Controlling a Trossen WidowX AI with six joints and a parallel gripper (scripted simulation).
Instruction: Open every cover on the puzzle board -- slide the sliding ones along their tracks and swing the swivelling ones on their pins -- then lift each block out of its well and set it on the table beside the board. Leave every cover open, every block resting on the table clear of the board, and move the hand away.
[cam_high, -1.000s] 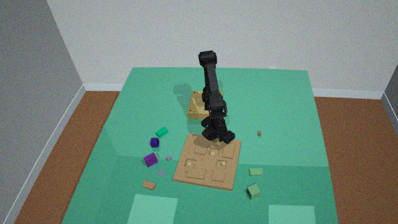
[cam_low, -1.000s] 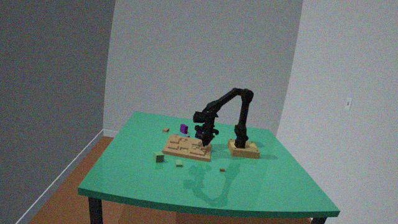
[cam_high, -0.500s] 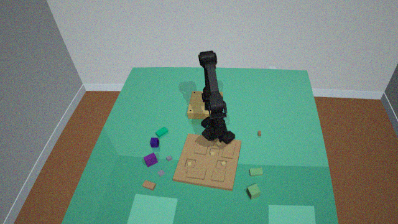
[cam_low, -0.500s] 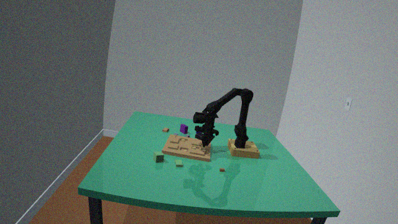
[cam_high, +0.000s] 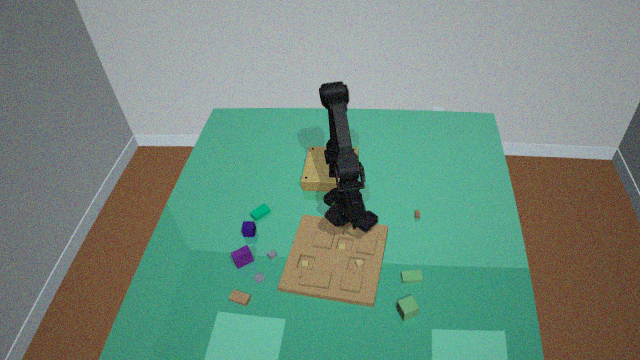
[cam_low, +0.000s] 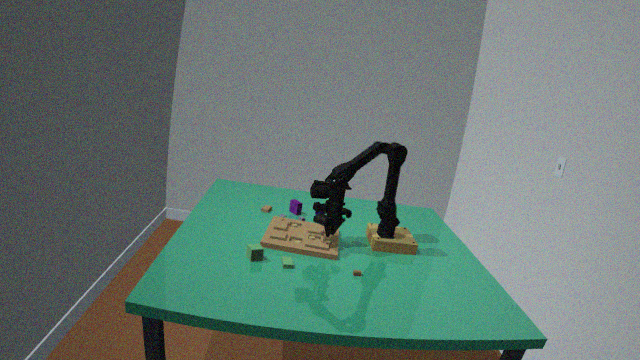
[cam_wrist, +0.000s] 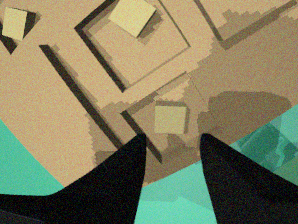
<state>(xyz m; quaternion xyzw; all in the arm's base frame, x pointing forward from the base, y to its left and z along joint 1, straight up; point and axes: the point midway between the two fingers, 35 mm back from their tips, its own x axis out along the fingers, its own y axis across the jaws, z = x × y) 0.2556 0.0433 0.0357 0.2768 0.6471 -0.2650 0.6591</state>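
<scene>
Green worktop (cam_high: 440, 165) carries the square tan wooden puzzle board (cam_high: 367, 285). Black claw (cam_wrist: 172, 163) hangs over the board's edge nearest the arm base, partly open, gripping nothing. Small pale-yellow square block (cam_wrist: 170, 119) sits in its well just ahead of the fingertips, not touching.

A green bench (cam_high: 440, 165) fills a room with grey walls (cam_low: 325, 75), a white skirting board (cam_high: 555, 150) and brown floor (cam_high: 575, 240). The bench stands on dark legs (cam_low: 152, 337). Two paler green patches (cam_high: 245, 336) mark its near edge. A wall socket (cam_low: 561, 166) sits on the right wall.
</scene>
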